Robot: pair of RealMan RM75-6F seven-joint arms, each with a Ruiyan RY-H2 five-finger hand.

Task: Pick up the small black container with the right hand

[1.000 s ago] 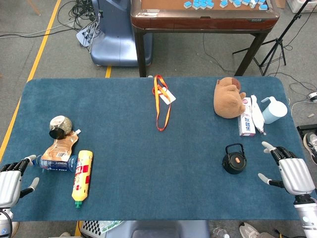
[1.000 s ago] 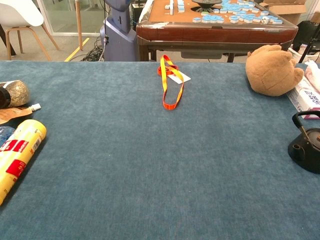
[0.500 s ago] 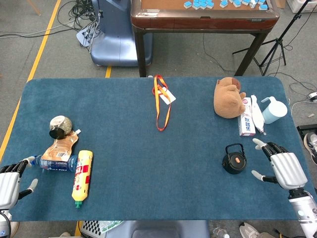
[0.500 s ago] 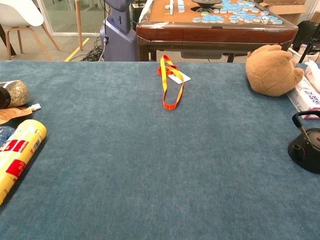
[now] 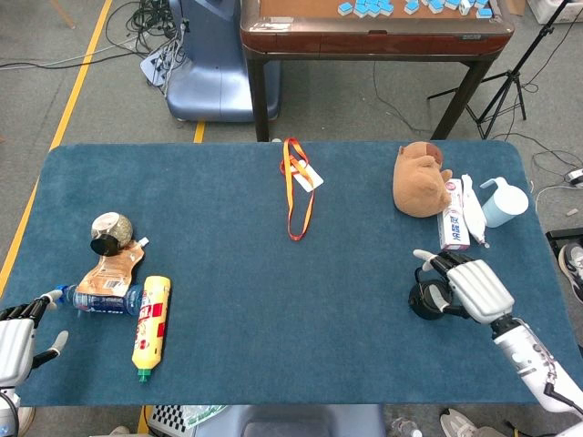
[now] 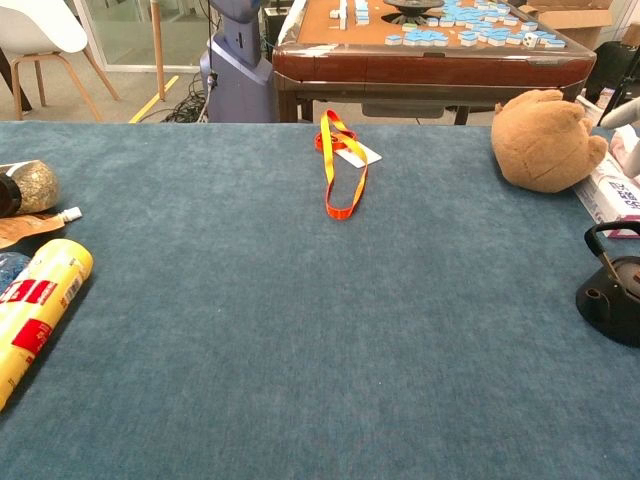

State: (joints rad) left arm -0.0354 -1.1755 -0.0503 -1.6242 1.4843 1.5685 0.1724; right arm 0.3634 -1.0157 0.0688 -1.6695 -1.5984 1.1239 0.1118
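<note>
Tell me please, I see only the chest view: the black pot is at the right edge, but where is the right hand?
Observer: In the head view the right hand is over the right side of the black pot, fingers spread.
Operator: Does it already hold the pot?
Observer: I cannot tell; the hand covers that side, and the pot sits on the blue table.
Operator: And the left hand?
Observer: The left hand is at the table's near left corner, holding nothing, near the water bottle.

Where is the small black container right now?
In the head view the small black container sits on the right side of the blue table, nearer than the brown plush toy, partly covered by the right hand.
</note>
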